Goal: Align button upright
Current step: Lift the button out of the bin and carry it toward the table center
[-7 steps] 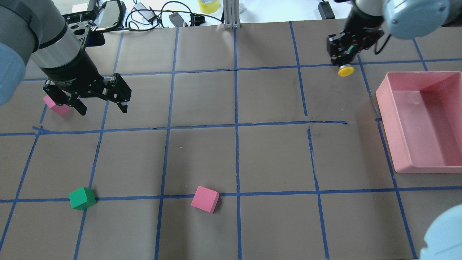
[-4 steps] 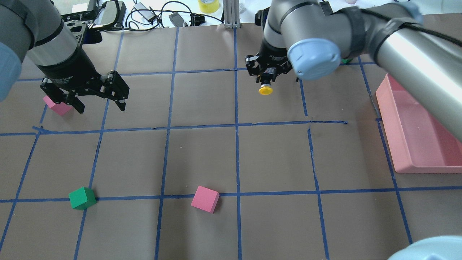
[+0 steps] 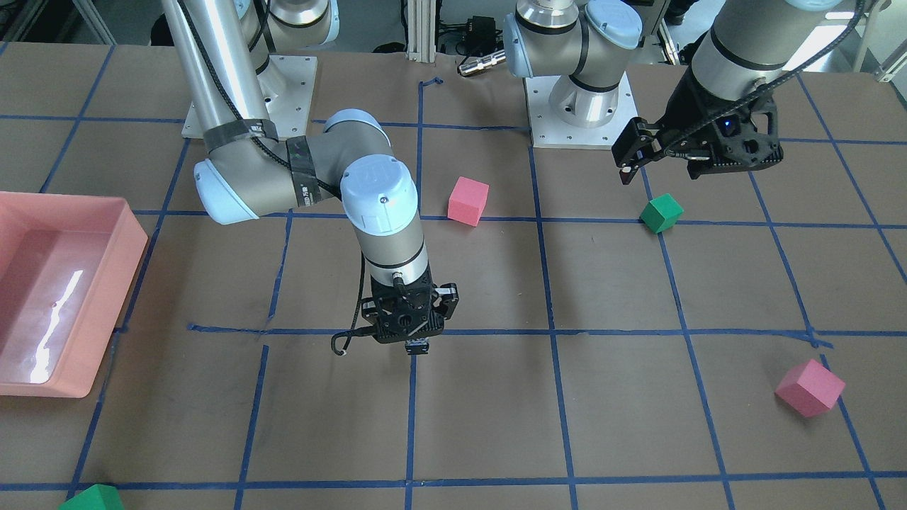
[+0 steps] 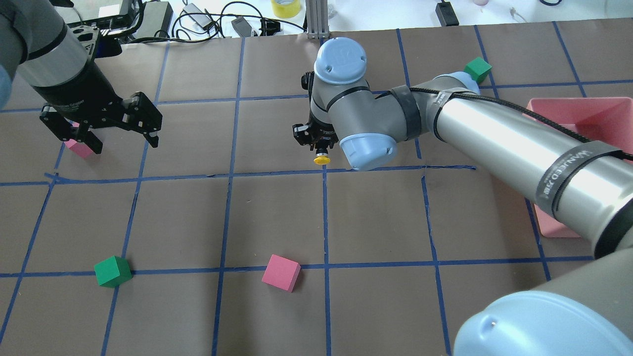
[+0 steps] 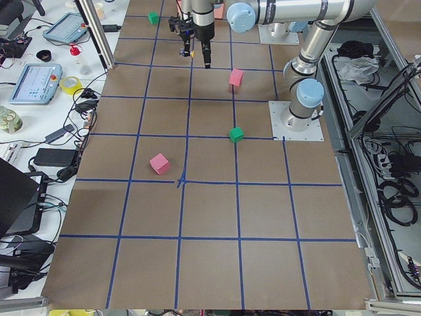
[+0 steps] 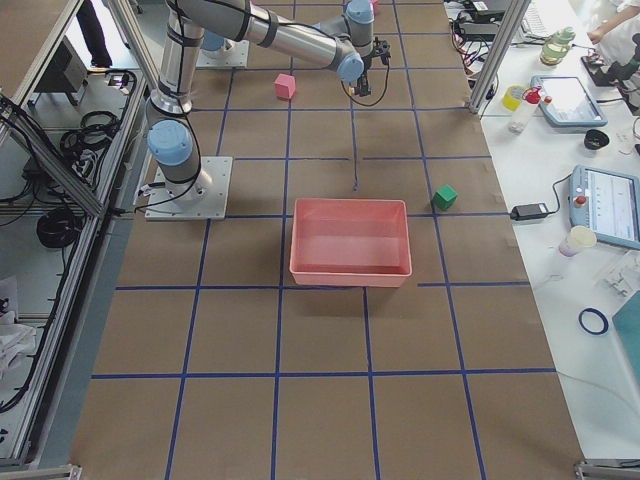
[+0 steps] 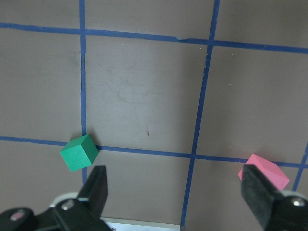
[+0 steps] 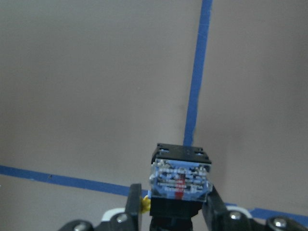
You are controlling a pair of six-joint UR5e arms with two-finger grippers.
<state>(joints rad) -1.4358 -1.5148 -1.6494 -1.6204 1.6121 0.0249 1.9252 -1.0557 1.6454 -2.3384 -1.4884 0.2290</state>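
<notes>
Right gripper [image 4: 319, 144] clamps the button [image 4: 322, 159] above a blue tape crossing [image 4: 324, 171], mid-table, well apart from the pink foam cube [image 4: 281, 272] and pink bin [image 4: 608, 106]. Left gripper [image 4: 123, 142] stands spread wide.

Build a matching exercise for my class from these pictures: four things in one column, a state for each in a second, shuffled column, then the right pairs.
Column one
1. button
2. left gripper
3. pink tray
4. right gripper

Column two
A. jaws wide apart, holding nothing
B. nothing inside it
C. jaws closed on something small
D. yellow-capped, clamped between two jaws

Pairs: 1-D, 2-A, 3-B, 4-C
</notes>
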